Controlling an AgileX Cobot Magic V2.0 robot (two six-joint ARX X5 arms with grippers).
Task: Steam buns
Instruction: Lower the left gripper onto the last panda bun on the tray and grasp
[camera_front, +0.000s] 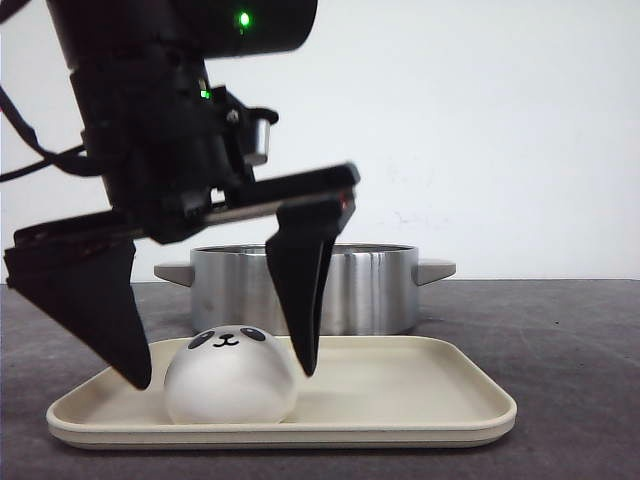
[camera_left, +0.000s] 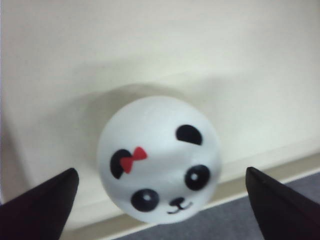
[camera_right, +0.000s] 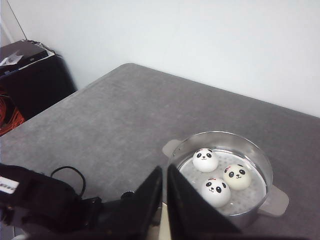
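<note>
One white panda-faced bun (camera_front: 230, 378) with a red bow sits on the beige tray (camera_front: 400, 420). My left gripper (camera_front: 224, 378) is open, one black finger on either side of this bun (camera_left: 159, 160) and a clear gap to each; the left gripper (camera_left: 160, 171) touches nothing. Behind the tray stands a steel pot (camera_front: 370, 290). The right wrist view looks down into the pot (camera_right: 260, 165), where three more buns (camera_right: 205, 160) (camera_right: 237, 177) (camera_right: 216, 192) rest on a perforated steamer plate. My right gripper (camera_right: 165, 169) is shut and empty, high above the table beside the pot.
The grey table (camera_front: 560, 330) ends at a white wall. The left arm's black body (camera_right: 50, 205) and a cable loop lie below the right gripper. A black box (camera_right: 30, 70) and orange cables (camera_right: 10, 120) sit beyond the table's left edge.
</note>
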